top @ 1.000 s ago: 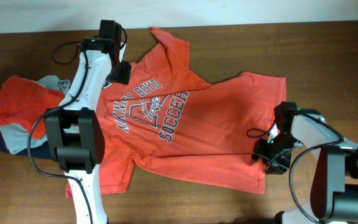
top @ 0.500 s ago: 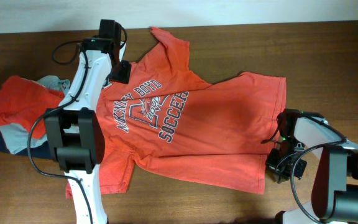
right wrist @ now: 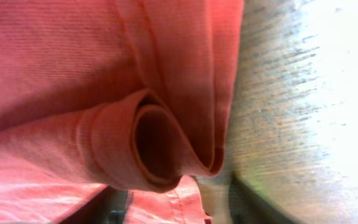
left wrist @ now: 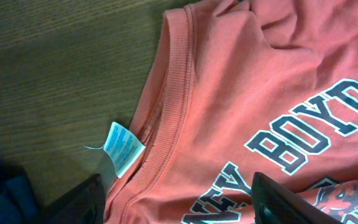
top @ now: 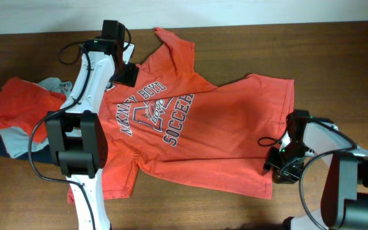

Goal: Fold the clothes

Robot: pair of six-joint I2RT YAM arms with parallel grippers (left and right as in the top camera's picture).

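A large orange-red T-shirt [top: 216,121] with white-and-dark chest lettering lies spread face up across the table. My left gripper [top: 125,71] hovers over its collar. In the left wrist view the fingers [left wrist: 179,202] are wide apart over the ribbed collar [left wrist: 173,106], beside the white neck tag [left wrist: 124,146]. My right gripper [top: 278,167] is at the shirt's lower right hem. In the right wrist view its fingers [right wrist: 173,205] are apart, with hem cloth between them. The hem [right wrist: 148,143] curls up in a roll just ahead of the fingers.
A pile of smaller clothes lies at the left edge: an orange-red piece [top: 18,102], a grey-blue one [top: 51,85] and a navy one [top: 5,145]. The left arm [top: 85,83] stretches across the shirt's left sleeve. Bare wood table [top: 337,64] shows on the right.
My right gripper drew away to the right of the hem, then came back left against it, and the hem is now bunched. The left gripper has barely moved.
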